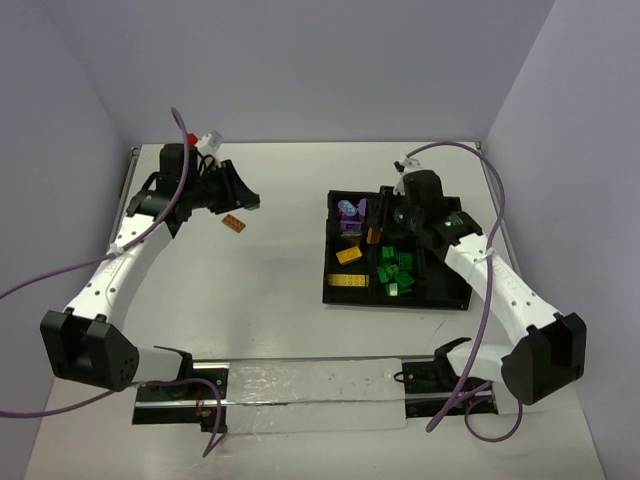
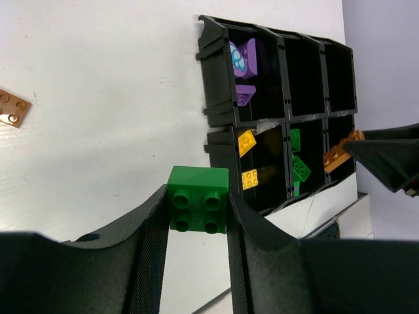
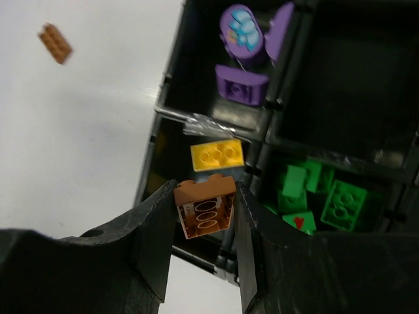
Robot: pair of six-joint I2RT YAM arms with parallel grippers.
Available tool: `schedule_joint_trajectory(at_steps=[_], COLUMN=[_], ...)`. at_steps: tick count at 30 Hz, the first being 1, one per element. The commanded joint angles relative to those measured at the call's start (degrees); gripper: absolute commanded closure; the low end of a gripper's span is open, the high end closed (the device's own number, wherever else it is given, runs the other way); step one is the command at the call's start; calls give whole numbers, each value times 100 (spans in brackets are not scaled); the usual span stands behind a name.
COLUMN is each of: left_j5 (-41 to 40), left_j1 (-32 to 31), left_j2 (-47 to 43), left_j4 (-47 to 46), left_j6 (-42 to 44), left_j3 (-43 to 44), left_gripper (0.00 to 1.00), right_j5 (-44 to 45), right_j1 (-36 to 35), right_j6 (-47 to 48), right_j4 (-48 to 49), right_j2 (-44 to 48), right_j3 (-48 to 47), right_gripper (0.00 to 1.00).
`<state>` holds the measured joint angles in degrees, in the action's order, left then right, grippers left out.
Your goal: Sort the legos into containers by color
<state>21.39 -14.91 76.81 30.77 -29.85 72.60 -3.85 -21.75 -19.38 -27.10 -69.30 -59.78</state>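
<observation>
Left gripper (image 2: 196, 208) clamps a green brick (image 2: 198, 196) between its jaws; right gripper (image 3: 204, 204) pinches an orange brick (image 3: 205, 214) over the tray (image 1: 330, 292), a yellow brick (image 3: 217, 155) at its twelve o'clock.

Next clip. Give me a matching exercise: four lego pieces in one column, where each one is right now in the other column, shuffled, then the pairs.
Pieces:
1. green brick
2. orange brick
3. flat orange plate
4. purple pieces

Places:
A. lying on the table, apart from the black tray
B. clamped in the left gripper
C. in a corner compartment of the tray
D. clamped in the right gripper, over the tray

Pairs: 1-B; 2-D; 3-A; 4-C
</observation>
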Motion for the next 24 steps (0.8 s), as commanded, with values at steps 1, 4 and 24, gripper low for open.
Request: schedule_joint_trajectory(at_steps=[1, 4, 24], left_j5=[-433, -490, -442], left_j1=[-345, -761, -1926], left_j2=[187, 499, 2999], left_j4=[37, 78, 1383], left_j6=[-124, -155, -17], left_j3=[577, 897, 4004], left_gripper=[100, 100, 100], right_j5=[552, 610, 1070], right_j1=[267, 548, 1424], right_j6=[64, -93, -1061], right_j4=[-296, -329, -1225], right_j2=[386, 568, 1123], right_j3=[90, 90, -58], right_gripper=[100, 100, 100])
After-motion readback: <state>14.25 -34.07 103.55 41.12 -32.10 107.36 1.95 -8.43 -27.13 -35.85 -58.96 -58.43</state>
